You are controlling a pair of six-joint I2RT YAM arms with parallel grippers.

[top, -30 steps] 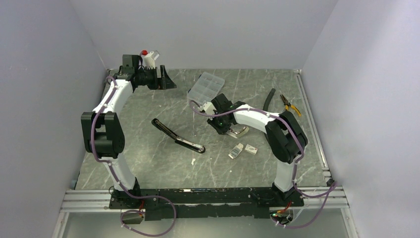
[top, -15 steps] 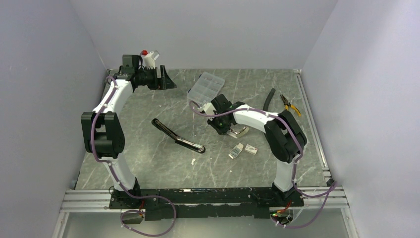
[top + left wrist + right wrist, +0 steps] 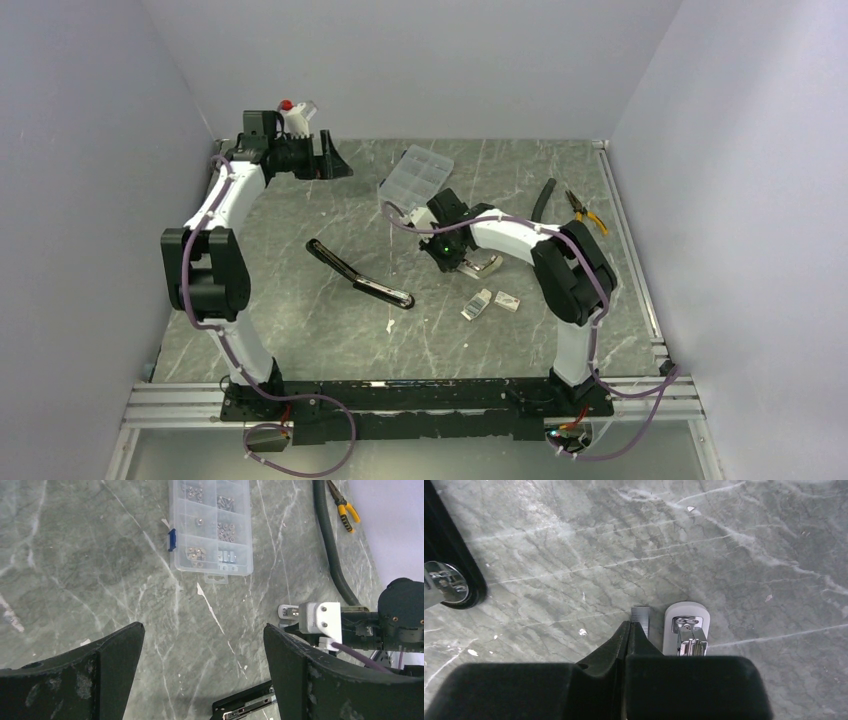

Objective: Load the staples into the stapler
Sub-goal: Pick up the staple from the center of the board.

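Standing by the right end effector [image 3: 629,629], I cannot tell whether its closed tips pinch the small silvery strip [image 3: 641,615] poking out just ahead of them, its near end hidden beneath them, while the grey-white piece [image 3: 686,630] just to their right vanishes under the end effector's black body.

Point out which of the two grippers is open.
The left gripper: its jaws stand wide apart with nothing between them. The right gripper is shut, jaws pressed together.
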